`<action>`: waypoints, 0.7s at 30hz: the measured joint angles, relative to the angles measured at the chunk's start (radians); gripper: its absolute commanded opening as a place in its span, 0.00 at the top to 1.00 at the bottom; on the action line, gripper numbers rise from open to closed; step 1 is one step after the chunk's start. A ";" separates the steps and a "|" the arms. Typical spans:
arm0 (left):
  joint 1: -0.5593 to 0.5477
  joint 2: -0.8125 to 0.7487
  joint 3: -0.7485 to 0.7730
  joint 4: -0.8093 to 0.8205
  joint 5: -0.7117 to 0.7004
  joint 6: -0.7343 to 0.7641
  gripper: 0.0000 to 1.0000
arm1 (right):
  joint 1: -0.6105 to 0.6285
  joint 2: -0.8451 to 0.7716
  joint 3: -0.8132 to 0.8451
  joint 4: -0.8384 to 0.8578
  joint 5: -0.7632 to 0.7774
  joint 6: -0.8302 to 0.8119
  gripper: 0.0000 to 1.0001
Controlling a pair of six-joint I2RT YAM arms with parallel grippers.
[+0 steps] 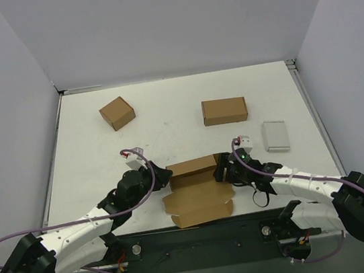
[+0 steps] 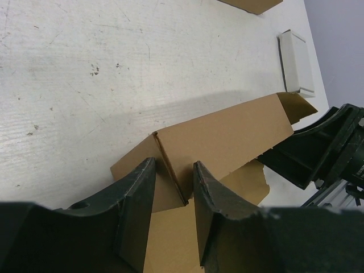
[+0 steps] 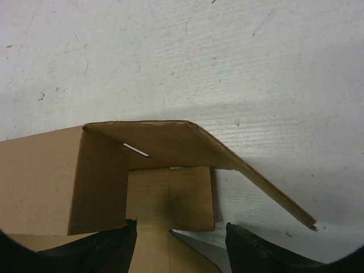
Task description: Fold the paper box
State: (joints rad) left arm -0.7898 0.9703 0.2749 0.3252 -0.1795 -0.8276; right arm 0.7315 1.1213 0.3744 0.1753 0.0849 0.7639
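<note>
The paper box [image 1: 201, 203] lies half-formed near the table's front edge, its back wall standing and its front panel flat. My left gripper [image 1: 163, 177] is at the box's left end. In the left wrist view its fingers [image 2: 136, 210] straddle the upright corner crease of the paper box [image 2: 227, 136], with a gap on each side of the cardboard. My right gripper [image 1: 222, 170] is at the right end. In the right wrist view it [image 3: 179, 242] stands wide open before the box's [image 3: 40, 176] open end. One side flap [image 3: 267, 187] splays outward, and a small end flap [image 3: 170, 196] lies flat on the table.
A small squarish brown carton [image 1: 117, 113] sits at the back left. A closed brown mailer box [image 1: 224, 110] stands at the back right. A flat grey case [image 1: 276, 135] lies right of the right gripper. Walls enclose the table on three sides.
</note>
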 measured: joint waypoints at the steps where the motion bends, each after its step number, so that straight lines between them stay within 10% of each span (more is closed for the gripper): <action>1: 0.000 0.000 0.000 0.001 0.001 0.000 0.59 | -0.002 0.008 0.000 0.005 -0.006 -0.002 0.37; 21: 0.008 0.000 -0.045 0.061 -0.030 0.001 0.61 | 0.017 0.141 0.010 0.137 0.004 -0.053 0.66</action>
State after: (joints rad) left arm -0.7822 0.9699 0.2302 0.3866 -0.2092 -0.8268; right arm 0.7483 1.2625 0.3843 0.3119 0.0891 0.7105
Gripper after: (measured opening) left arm 0.394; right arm 0.347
